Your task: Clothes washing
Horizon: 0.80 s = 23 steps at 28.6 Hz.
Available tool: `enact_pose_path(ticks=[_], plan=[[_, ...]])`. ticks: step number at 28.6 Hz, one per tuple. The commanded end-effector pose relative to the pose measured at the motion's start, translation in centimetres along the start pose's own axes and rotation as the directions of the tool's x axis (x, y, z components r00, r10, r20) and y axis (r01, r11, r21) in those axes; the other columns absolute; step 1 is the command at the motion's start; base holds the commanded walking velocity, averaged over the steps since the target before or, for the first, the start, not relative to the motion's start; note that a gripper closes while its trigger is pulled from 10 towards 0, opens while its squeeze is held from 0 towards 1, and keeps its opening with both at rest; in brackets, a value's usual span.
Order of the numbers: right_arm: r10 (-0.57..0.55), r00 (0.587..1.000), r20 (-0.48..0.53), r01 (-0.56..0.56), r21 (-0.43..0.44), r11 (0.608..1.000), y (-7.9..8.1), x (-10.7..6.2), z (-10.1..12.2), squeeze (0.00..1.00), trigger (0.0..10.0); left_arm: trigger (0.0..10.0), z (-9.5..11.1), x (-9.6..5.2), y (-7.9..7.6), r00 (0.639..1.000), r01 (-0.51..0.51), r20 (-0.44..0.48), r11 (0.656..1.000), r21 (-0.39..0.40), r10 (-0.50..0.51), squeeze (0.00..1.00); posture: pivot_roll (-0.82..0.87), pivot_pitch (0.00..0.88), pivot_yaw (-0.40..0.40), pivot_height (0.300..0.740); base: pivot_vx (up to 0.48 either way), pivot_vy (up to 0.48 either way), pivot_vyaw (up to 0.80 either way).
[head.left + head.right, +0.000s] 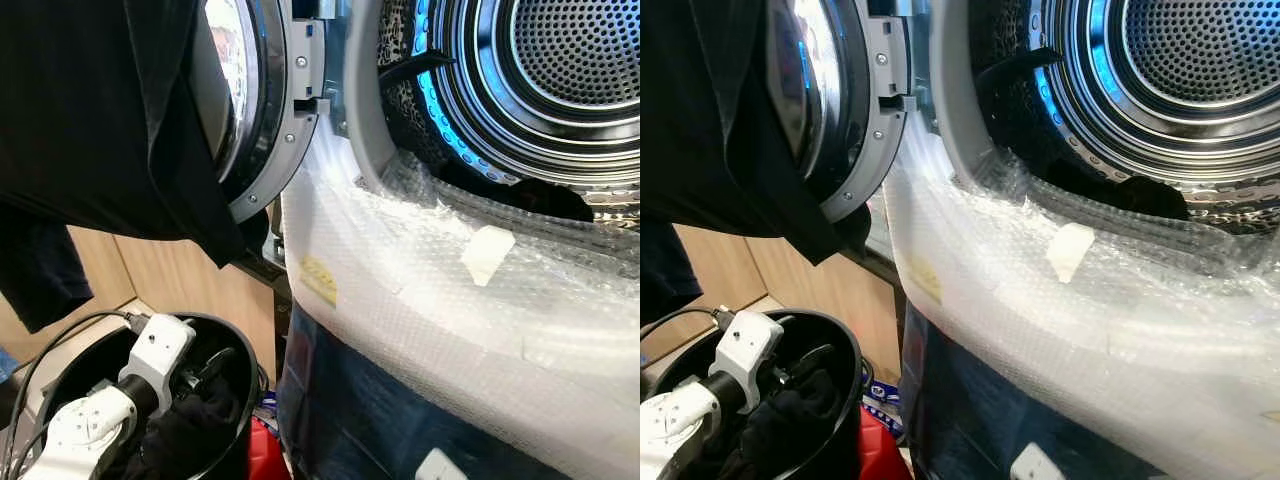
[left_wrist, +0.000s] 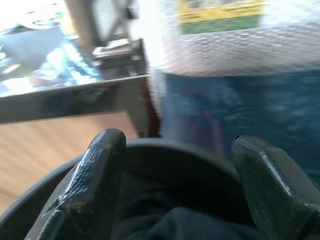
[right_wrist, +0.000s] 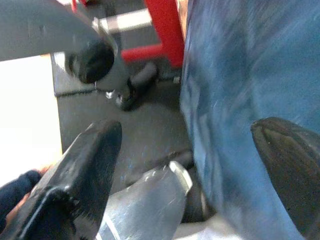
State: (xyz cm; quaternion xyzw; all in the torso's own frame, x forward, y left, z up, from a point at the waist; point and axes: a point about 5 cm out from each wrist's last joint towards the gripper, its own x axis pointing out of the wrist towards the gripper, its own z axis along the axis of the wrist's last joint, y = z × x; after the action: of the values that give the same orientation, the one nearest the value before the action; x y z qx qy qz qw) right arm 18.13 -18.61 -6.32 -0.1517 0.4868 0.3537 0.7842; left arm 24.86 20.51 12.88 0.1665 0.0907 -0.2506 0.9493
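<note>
Down low, left pincer (image 2: 172, 185) wide open inside black bucket (image 1: 235, 345), above dark clothes (image 2: 170, 222), holding nothing. Right pincer (image 3: 190, 170) wide open, empty, beside blue cloth (image 3: 235, 75). Higher, black shirt (image 1: 90, 110) drapes over washer door (image 1: 265, 110). Farthest, drum (image 1: 575, 70) open, bubble wrap (image 1: 450, 290) on washer front.

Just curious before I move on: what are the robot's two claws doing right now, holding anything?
Left gripper: open, holding nothing, poised over the dark clothes in the black basket.
Right gripper: open, holding nothing, moving beside the blue cloth.
</note>
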Motion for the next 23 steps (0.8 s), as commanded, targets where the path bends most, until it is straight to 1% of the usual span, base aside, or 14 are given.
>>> enact_pose_path(ticks=[1,2,4,5,8,9,10,13,15,16,18,19,21,23], plan=[[-0.033,0.998,-0.062,0.030,-0.051,0.998,0.5,0.7,-0.7,1.00,10.0,10.0,1.2,0.0,-0.2,0.997,0.080,0.008,0.997,0.016,-0.080,0.00,0.21,0.000,0.015,0.740,0.000,0.000,0.00],[-0.052,0.995,-0.083,0.046,-0.068,0.997,0.6,0.9,-0.9,1.00,10.0,10.0,1.4,-0.1,-0.1,0.995,0.095,0.004,0.995,0.018,-0.095,0.00,0.21,0.000,0.016,0.740,0.000,0.000,0.00],[-0.122,0.987,-0.103,0.119,-0.033,0.992,0.8,1.5,-1.3,1.00,10.0,10.0,1.3,-0.3,0.1,0.989,0.144,-0.037,0.989,0.020,-0.144,0.00,0.22,0.000,0.017,0.740,0.000,0.000,0.00],[-0.192,0.972,-0.134,0.192,-0.013,0.981,1.0,2.0,-1.6,1.00,10.0,10.0,1.0,-0.6,0.3,0.975,0.205,-0.102,0.978,0.046,-0.200,0.00,0.22,0.000,0.026,0.740,0.000,0.000,0.00],[-0.247,0.951,-0.188,0.235,-0.084,0.968,1.5,2.3,-2.2,1.00,10.0,10.0,0.9,-0.8,0.7,0.957,0.257,-0.153,0.964,0.063,-0.245,0.00,0.22,0.000,0.030,0.740,0.000,0.000,0.00],[-0.251,0.946,-0.204,0.240,-0.080,0.968,1.9,2.5,-2.5,0.69,10.0,10.0,1.0,-0.9,0.7,0.950,0.277,-0.169,0.958,0.073,-0.262,0.00,0.23,0.000,0.029,0.740,0.000,0.000,0.00],[-0.235,0.947,-0.220,0.227,-0.059,0.972,2.6,2.8,-2.7,0.00,10.0,10.0,1.3,-1.4,0.5,0.916,0.358,-0.233,0.928,0.103,-0.327,0.00,0.23,0.000,0.037,0.740,0.000,0.000,0.00],[-0.224,0.945,-0.237,0.236,0.020,0.972,3.4,3.1,-3.0,0.00,10.0,10.0,2.2,-1.9,0.2,0.876,0.446,-0.257,0.888,0.109,-0.409,0.00,0.23,0.000,0.037,0.740,0.000,0.000,0.00],[-0.286,0.916,-0.281,0.319,0.082,0.944,2.9,2.8,-3.8,0.00,10.0,10.0,2.7,-1.9,0.0,0.865,0.476,-0.232,0.874,0.101,-0.445,0.00,0.26,0.000,0.023,0.740,0.000,0.000,0.00],[-0.314,0.901,-0.299,0.367,0.141,0.919,2.5,2.5,-4.2,0.00,10.0,10.0,2.7,-2.1,0.1,0.855,0.492,-0.234,0.867,0.084,-0.463,0.00,0.27,0.000,0.020,0.740,0.000,0.000,0.00],[-0.350,0.885,-0.306,0.427,0.239,0.872,2.2,2.3,-4.5,0.00,10.0,10.0,2.2,-2.6,0.5,0.829,0.520,-0.291,0.850,0.084,-0.478,0.00,0.26,0.000,0.025,0.740,0.000,0.000,0.00],[-0.333,0.892,-0.305,0.416,0.270,0.868,2.5,2.4,-4.7,0.00,10.0,10.0,1.2,-3.1,1.3,0.803,0.532,-0.384,0.838,0.120,-0.455,0.00,0.24,0.000,0.035,0.740,0.000,0.000,0.00],[-0.329,0.890,-0.315,0.412,0.252,0.875,2.7,2.3,-5.0,0.00,10.0,10.0,0.8,-3.2,1.9,0.798,0.532,-0.425,0.831,0.163,-0.428,0.00,0.25,0.000,0.033,0.740,0.000,0.000,0.00],[-0.333,0.885,-0.325,0.416,0.234,0.879,2.8,2.3,-5.3,0.00,10.0,10.0,1.1,-2.4,2.8,0.832,0.483,-0.427,0.840,0.247,-0.353,0.00,0.25,0.000,0.032,0.740,0.000,0.000,0.00]])
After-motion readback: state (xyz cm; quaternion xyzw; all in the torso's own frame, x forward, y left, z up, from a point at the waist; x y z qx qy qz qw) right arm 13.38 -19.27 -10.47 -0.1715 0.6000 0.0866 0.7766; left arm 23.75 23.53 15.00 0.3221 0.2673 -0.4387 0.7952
